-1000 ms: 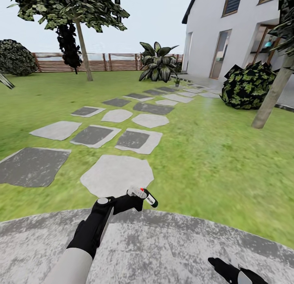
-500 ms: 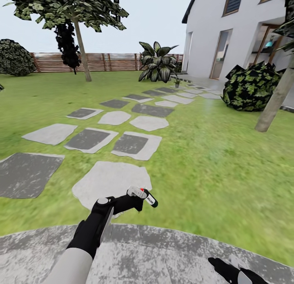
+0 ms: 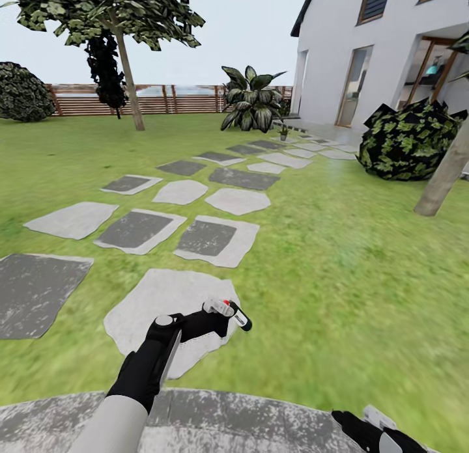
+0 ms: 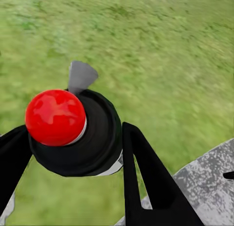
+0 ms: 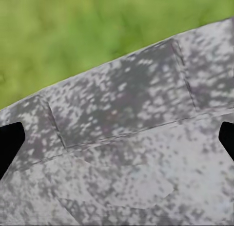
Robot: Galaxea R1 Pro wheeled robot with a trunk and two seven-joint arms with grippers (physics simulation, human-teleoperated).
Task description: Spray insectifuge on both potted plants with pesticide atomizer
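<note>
The left claw (image 3: 220, 315) grips the spray bottle (image 3: 233, 313) above the pale stepping stone (image 3: 166, 310); the right claw (image 3: 365, 422), over the gravel patio (image 3: 260, 427), seems spread open.

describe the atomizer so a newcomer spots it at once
Head view: follow the grey stepping stones down to the nearest pale one. Over it, the left gripper clamps the atomizer, a slim dark bottle. Its red cap and white label strip set it apart.
</note>
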